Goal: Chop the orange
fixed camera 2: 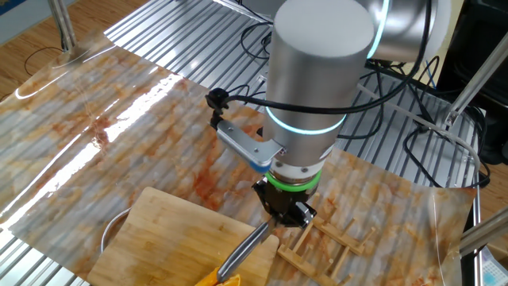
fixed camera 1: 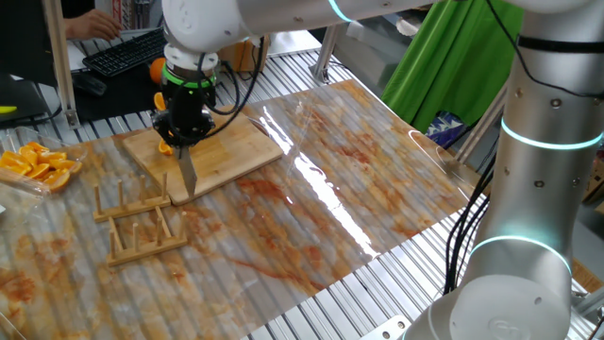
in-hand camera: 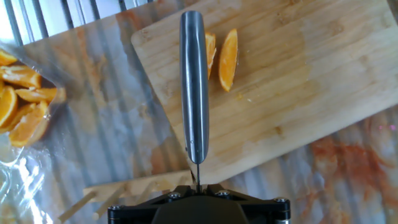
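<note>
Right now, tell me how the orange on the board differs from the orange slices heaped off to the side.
The orange is just one or two wedges on the bamboo board, beside the knife. The heap of slices holds many pieces and lies off the board, on clear plastic. Both show bright flesh and thin rind.

Bright orange wedge (in-hand camera: 228, 59); pale bamboo board (in-hand camera: 311, 81); silver knife (in-hand camera: 194, 87).

gripper (in-hand camera: 198, 194) fingertips cut off by hand view's bottom edge. knife (in-hand camera: 194, 87) hides part of one orange (in-hand camera: 227, 59) piece. slice heap (in-hand camera: 22, 99) cropped at left edge. cutting board (fixed camera 2: 171, 238) runs off the other fixed view's bottom.
</note>
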Controlling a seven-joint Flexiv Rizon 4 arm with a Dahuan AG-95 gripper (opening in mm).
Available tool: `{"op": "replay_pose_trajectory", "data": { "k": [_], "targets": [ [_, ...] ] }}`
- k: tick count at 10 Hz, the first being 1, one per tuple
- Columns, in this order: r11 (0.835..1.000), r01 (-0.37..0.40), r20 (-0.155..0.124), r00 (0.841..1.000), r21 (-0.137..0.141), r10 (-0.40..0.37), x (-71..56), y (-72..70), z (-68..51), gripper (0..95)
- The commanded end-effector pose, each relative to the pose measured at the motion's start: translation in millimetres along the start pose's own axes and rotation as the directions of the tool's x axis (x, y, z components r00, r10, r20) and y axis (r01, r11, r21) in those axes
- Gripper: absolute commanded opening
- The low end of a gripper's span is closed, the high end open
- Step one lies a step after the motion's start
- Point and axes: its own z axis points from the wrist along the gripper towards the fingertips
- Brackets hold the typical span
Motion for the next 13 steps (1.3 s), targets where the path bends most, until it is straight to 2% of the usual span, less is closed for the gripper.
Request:
{"op": "replay_pose_trajectory", "data": {
  "k": [1, 3, 4, 5, 7, 9, 12, 13],
  "targets": [
    [1.000, -0.022, 0.010, 1.000, 0.007, 0.022, 18.4, 16.0, -3.5, 0.0],
    [1.000, 0.001, 0.013, 1.000, 0.005, -0.001, 28.6, 23.9, -5.8, 0.0],
    [1.000, 0.019, 0.015, 1.000, 0.013, -0.019, 30.2, 25.5, -5.7, 0.0],
    [1.000, 0.019, 0.013, 1.000, 0.004, -0.019, 32.5, 30.1, -3.9, 0.0],
    [1.000, 0.019, 0.018, 1.000, 0.006, -0.019, 34.2, 38.7, 2.3, 0.0],
    [0.999, 0.040, 0.018, 0.999, 0.015, -0.041, 35.8, 41.3, 7.2, 0.0],
    [0.999, 0.038, 0.023, 0.999, 0.008, -0.038, 45.0, 40.1, 20.8, 0.0],
    [0.999, 0.045, 0.029, 0.999, 0.010, -0.045, 48.7, 40.2, 29.7, 0.0]
  ]
}}
